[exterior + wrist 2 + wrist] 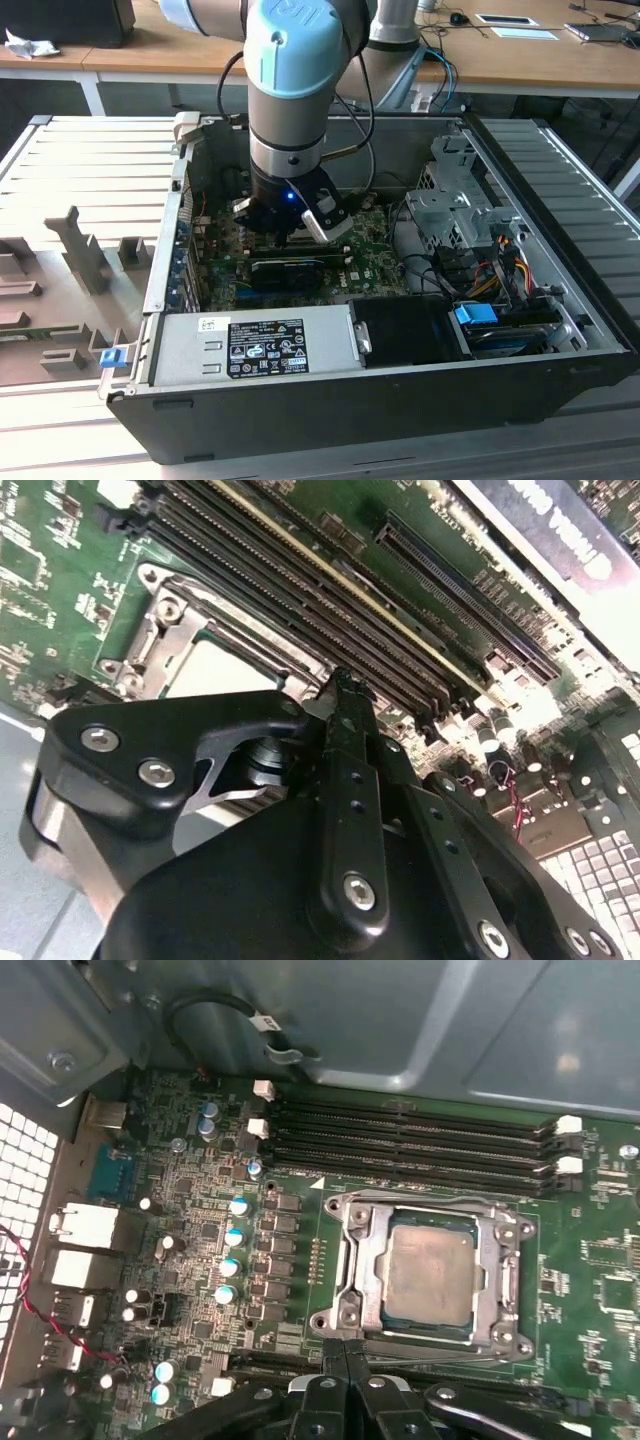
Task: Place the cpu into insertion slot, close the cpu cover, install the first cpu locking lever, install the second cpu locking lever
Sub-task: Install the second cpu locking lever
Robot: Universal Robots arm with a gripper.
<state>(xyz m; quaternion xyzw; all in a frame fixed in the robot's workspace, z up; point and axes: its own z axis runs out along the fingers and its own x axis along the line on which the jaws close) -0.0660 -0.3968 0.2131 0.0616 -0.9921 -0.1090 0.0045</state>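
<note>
The cpu (430,1275) lies flat in the insertion slot (352,1216) on the green board, its pale silver top showing through the window of the cpu cover (368,1270). The cover lies down flat over the chip. My gripper (346,1352) is shut, fingertips pressed together with nothing visible between them. It hovers just beside one edge of the socket, near a corner. In the second wrist view the black fingers (343,710) stand in front of the socket, and part of the cpu (215,670) shows behind them. In the exterior view the gripper (290,232) reaches down into the open computer case.
Long memory slots (410,1140) run along the far side of the socket. A row of capacitors (235,1235) stands beside it. A black card (290,268) lies across the board, with the power supply (260,345), a drive cage (450,200) and cables (490,270) inside the case walls.
</note>
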